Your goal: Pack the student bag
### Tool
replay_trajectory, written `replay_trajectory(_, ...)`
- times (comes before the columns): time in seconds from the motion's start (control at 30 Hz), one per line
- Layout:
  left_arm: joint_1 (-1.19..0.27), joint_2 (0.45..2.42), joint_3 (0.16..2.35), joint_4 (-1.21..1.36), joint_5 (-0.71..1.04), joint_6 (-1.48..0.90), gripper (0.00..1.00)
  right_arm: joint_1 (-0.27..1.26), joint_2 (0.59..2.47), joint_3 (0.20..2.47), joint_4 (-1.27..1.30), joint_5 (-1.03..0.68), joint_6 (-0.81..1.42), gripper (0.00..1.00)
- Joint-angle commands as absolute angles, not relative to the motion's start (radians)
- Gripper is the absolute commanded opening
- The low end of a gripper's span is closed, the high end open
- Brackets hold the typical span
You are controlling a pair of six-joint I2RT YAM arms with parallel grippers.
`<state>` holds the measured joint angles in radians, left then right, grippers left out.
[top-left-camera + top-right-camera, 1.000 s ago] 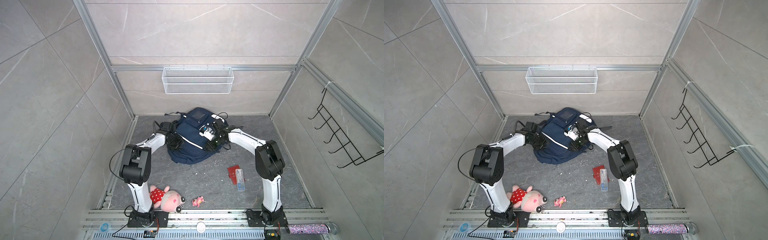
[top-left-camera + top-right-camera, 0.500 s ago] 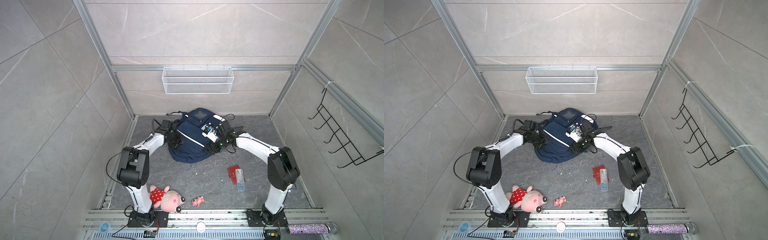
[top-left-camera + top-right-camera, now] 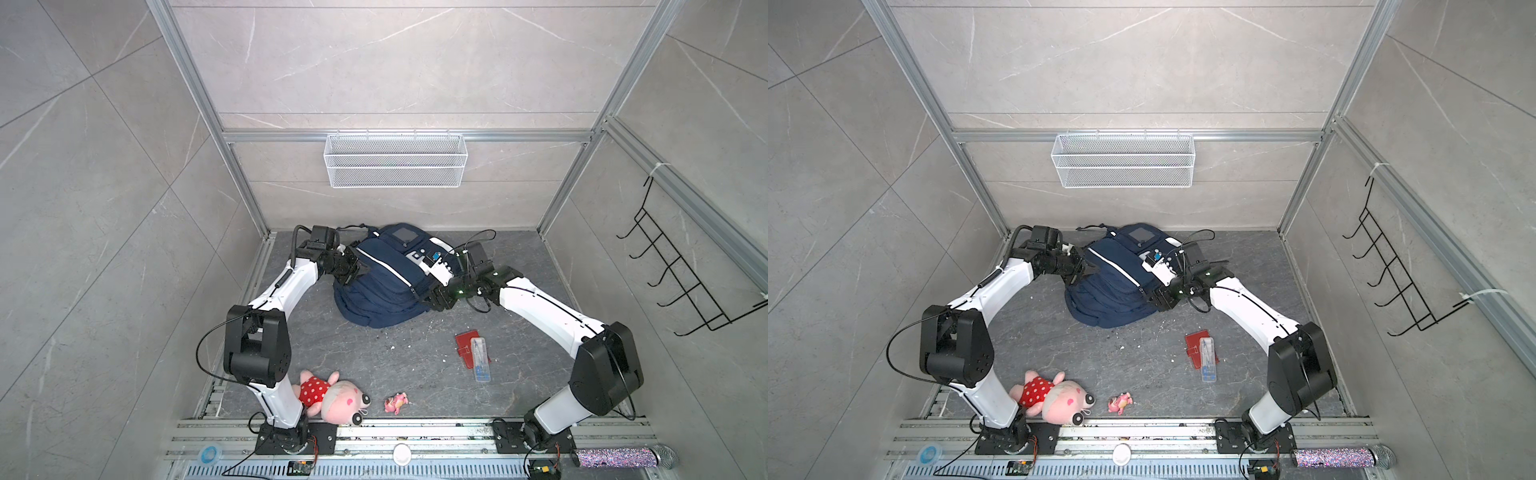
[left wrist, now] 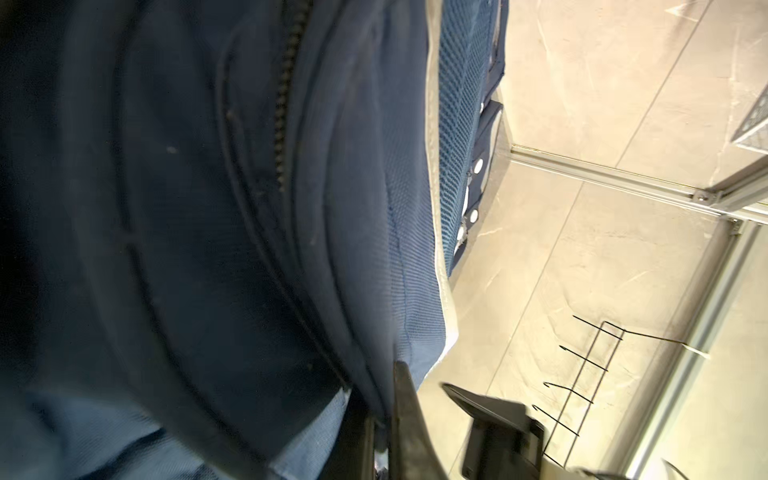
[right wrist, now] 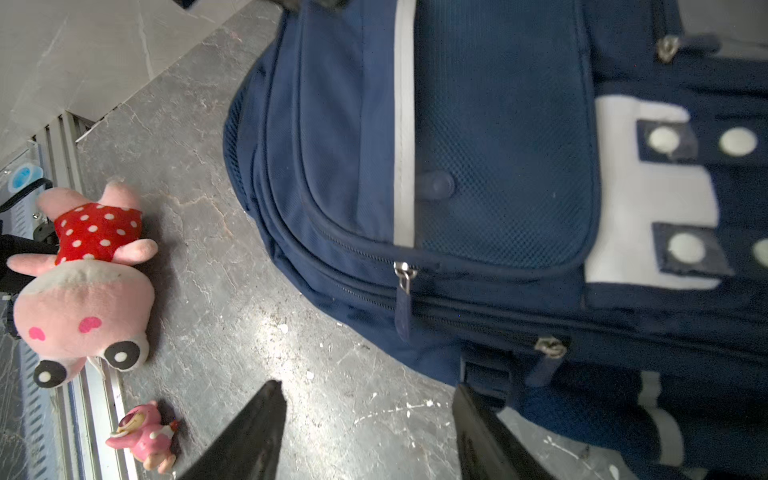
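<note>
The student bag is a navy backpack with white stripes. It lies on the grey floor at the back centre in both top views. My left gripper is at the bag's left side, shut on a fold of its blue fabric; the left wrist view shows the jaws pinching that fold. My right gripper stands open at the bag's near right edge. In the right wrist view its fingers straddle bare floor beside a zip pull, holding nothing.
On the floor near the front lie a pink plush pig, a small pink toy, a red wallet and a clear pencil box. The back wall carries a wire basket, and the right wall a hook rack.
The left gripper has closed on the bag's fabric at its left side. The right gripper has risen at the bag's near right edge, its elbow swinging out to the right.
</note>
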<state>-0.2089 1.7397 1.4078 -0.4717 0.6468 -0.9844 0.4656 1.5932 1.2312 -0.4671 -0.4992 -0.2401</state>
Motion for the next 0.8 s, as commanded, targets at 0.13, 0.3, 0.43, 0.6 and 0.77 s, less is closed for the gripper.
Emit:
replay_trajectory(0.13,-0.215,1.646,1.481,-0.399,0.787,-0.992,0.0,0.443,1.639,1.217,-0.383,-0.579,-0.175,0.65)
replay_trajectory(0.3,-0.227,1.646,1.48,-0.385,0.775,-0.998,0.0,0.443,1.727,1.261,-0.368,-0.606,-0.179,0.63)
replay_trajectory(0.43,-0.236,1.645,1.471,-0.377,0.774,-1.008,0.0,0.444,1.784,1.31,-0.363,-0.605,-0.173,0.61)
replay_trajectory(0.6,-0.241,1.635,1.452,-0.358,0.769,-1.015,0.0,0.445,1.819,1.337,-0.349,-0.603,-0.156,0.47)
replay_trajectory(0.77,-0.242,1.634,1.436,-0.349,0.767,-1.018,0.0,0.446,1.837,1.341,-0.363,-0.606,-0.165,0.32)
